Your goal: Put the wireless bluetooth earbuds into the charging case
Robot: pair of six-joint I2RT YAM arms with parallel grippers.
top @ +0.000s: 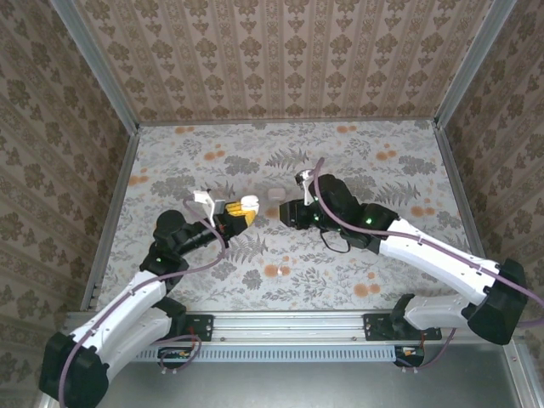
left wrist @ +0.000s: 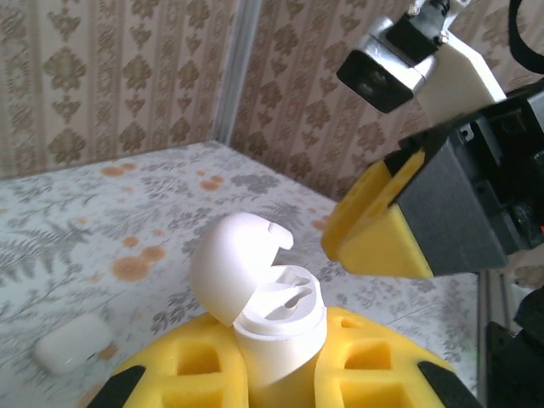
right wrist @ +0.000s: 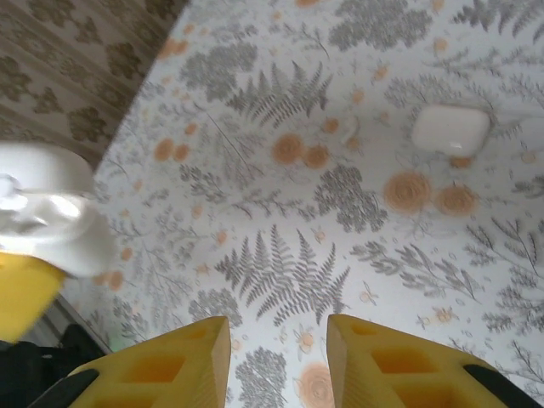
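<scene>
Charging case, long axis upright and lid flipped back toward 10 o'clock, is pinched at its base by the left gripper. A white earbud appears seated in its open well; a second earbud lies on the table. The right gripper, jaws spread and empty, is the nearer free hand, with the case mouth at its 9 o'clock seen from overhead and a second white case lying closed at 12 o'clock of the gap between them.

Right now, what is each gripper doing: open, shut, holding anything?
The left gripper: shut on the open charging case.
The right gripper: open, nothing between its jaws.
</scene>
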